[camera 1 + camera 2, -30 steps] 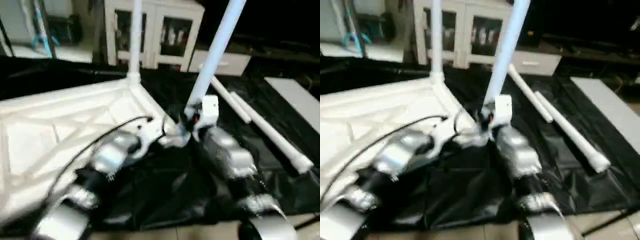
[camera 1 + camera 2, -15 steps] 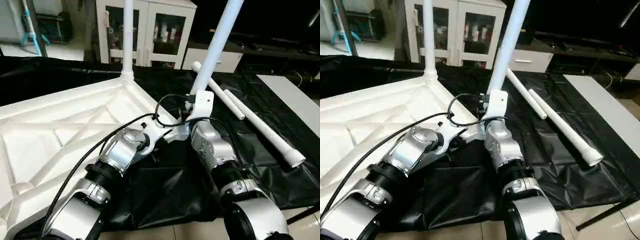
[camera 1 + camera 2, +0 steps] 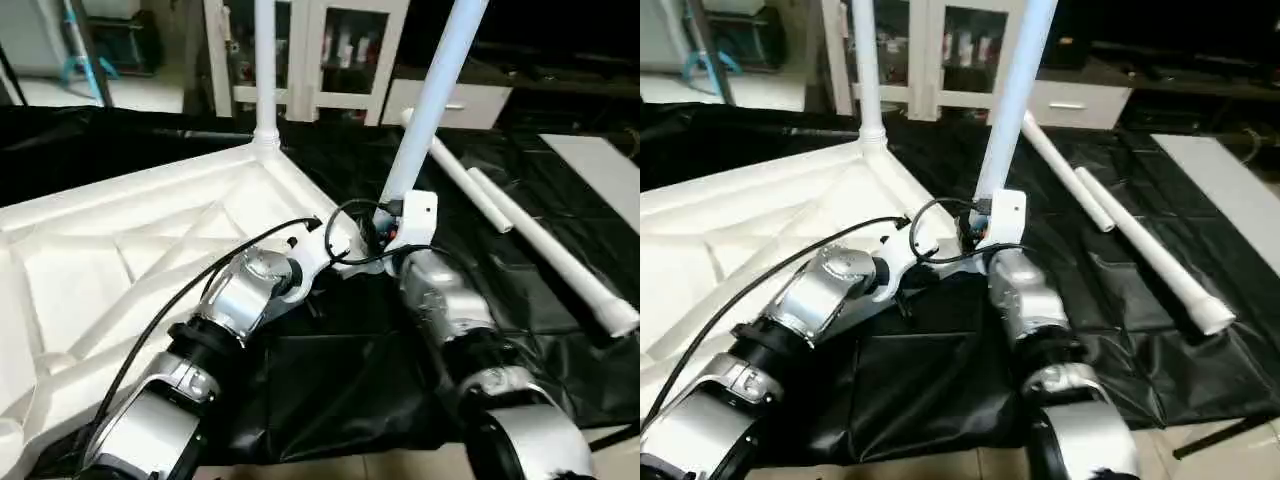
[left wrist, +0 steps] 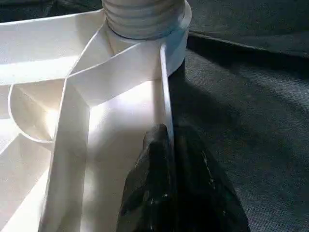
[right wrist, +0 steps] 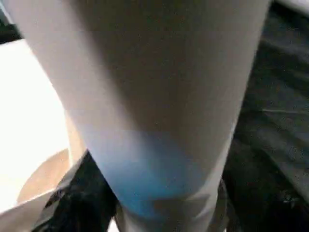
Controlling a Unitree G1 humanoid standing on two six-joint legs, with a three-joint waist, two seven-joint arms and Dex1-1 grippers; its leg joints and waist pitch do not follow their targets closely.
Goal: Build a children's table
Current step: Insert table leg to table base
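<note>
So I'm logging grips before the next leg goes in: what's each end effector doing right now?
Left end effector: shut on the tabletop's edge wall.
Right end effector: at the leaning leg; partly open.

black sheet (image 3: 330,390) on table | white glass-door cabinet (image 3: 330,50) behind | white board (image 3: 595,165) right

Both silver forearms reach forward and angle inward, so the two wrists nearly meet ahead of the robot. The left arm (image 3: 240,300) slants up toward the right, a black cable looping over its wrist. Seen from the left wrist, the left gripper (image 4: 166,145) has its black fingers (image 4: 149,183) pressed together, pinching a thin white rim between them. The right arm (image 3: 450,310) runs nearly straight ahead, with a white housing at its wrist. The right gripper (image 5: 159,198) has a dark finger (image 5: 79,203) on either side of a white tube.
</note>
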